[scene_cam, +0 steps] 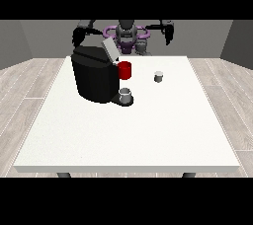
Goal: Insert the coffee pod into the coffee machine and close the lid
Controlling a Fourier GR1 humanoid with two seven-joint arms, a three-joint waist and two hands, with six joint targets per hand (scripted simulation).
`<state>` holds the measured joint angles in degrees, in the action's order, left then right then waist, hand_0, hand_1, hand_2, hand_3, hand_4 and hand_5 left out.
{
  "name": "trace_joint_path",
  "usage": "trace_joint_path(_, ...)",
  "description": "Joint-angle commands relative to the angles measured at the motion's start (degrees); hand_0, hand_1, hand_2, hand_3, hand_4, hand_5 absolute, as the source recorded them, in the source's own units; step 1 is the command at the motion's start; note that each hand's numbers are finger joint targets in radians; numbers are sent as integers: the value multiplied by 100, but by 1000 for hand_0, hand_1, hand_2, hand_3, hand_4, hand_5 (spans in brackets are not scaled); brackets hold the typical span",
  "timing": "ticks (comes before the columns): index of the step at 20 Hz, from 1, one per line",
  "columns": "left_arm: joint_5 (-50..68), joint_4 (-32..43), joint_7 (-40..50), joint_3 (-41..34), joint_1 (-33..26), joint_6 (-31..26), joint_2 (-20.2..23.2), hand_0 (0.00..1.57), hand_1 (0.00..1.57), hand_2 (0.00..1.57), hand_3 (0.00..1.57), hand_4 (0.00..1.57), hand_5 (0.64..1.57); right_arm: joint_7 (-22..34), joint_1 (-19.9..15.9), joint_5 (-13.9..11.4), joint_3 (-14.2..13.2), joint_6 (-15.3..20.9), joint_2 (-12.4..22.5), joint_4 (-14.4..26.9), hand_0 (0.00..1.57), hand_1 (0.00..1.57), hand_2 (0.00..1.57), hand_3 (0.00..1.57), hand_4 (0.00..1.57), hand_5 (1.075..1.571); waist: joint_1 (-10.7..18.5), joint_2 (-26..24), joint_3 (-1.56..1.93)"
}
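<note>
Behind coffee machine (94,78), robot hand (78,35) partly hidden; both hands' finger state indiscernible.

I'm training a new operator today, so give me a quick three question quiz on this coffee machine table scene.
1. True or false: the coffee machine lid is raised.
2. Which lies nearer the machine: A, the red cup, or B, the small pod?
3. Fill in: the grey cup stands on the machine's ___ side as seen in the front view.

Key: 1 true. 2 A. 3 right.
</note>
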<state>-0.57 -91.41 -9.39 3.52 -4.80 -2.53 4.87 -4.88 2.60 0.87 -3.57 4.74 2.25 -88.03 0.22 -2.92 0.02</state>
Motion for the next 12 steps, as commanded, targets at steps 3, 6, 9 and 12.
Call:
trace_joint_path(3,-589,111,187,-175,669,133,446,0,0,0,0,0,1571,-363,-236,42,-81,67,-80,137,0,0,0,0,217,1571,-191,292,0)
trace_joint_path(6,-517,529,373,-378,908,-54,599,0,0,0,0,0,1571,-203,-245,76,-100,-37,63,-11,0,0,0,0,177,1571,-378,375,-2)
trace_joint_path(9,-167,999,511,-882,1140,-419,998,0,0,0,0,0,1571,-80,-284,86,87,51,-141,-244,0,0,0,0,168,1571,-498,482,-4)
trace_joint_path(12,-287,1115,1267,-798,1807,-347,985,0,0,0,0,0,1571,-10,-538,94,110,60,-166,-72,0,0,0,0,192,1571,-626,635,-2)
